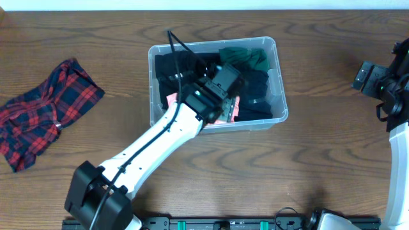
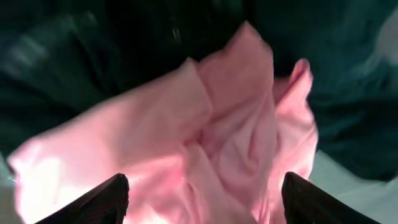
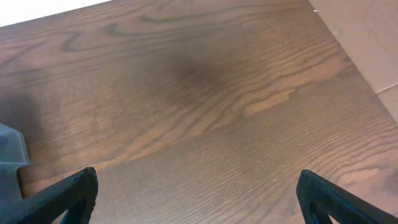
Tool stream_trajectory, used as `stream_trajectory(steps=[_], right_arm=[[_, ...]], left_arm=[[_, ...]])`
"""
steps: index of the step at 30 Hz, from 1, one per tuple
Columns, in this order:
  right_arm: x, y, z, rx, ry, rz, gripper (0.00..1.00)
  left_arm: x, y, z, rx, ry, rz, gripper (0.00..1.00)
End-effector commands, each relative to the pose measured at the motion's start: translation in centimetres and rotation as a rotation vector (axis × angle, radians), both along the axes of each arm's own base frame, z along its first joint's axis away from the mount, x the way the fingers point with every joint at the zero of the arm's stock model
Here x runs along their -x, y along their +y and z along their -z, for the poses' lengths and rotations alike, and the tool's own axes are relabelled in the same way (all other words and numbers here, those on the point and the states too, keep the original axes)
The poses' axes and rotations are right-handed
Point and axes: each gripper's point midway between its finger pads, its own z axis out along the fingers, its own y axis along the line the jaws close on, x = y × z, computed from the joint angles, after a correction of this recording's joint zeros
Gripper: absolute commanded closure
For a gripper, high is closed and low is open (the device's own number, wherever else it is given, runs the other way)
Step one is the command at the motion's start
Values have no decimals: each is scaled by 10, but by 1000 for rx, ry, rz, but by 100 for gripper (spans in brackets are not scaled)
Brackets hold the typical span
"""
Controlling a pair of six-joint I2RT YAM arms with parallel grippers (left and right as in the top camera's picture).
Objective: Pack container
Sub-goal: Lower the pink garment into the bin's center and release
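The clear plastic container point(image 1: 279, 83) stands at the table's middle, filled with black clothes point(image 1: 172, 67), a dark green garment point(image 1: 243, 57) and a pink cloth point(image 1: 171, 98). My left gripper point(image 1: 223, 83) reaches down into it from the front. In the left wrist view the left gripper point(image 2: 205, 180) is open, its dark fingertips point(image 2: 115, 196) spread wide over the crumpled pink cloth point(image 2: 205, 118), which lies loose below them. My right gripper point(image 1: 367, 75) hangs at the far right, away from the container. It stands open point(image 3: 198, 174) over bare wood.
A red and black plaid shirt point(image 1: 45, 112) lies crumpled on the table at the left. The left arm point(image 1: 153, 147) crosses the front of the table diagonally. A cardboard-coloured surface point(image 3: 367, 37) borders the table beyond the right gripper.
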Motion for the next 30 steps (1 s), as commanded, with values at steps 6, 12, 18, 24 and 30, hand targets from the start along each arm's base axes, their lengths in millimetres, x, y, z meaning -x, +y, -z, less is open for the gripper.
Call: stream_trajectory(steps=[6,12,18,24,30], right_arm=[[0,-1,0,-5,0,7,1],[0,-1,0,-5,0,7,1],[0,-1,0,-5,0,7,1],[0,-1,0,-5,0,7,1],[0,-1,0,-5,0,7,1]], left_arm=[[-31,30,-57,102,-120,-132,51],[-12,25,-16,86,48,-104,85],[12,16,40,87,249,-102,85],[20,20,69,39,334,-105,88],[-4,22,46,62,216,-114,88]])
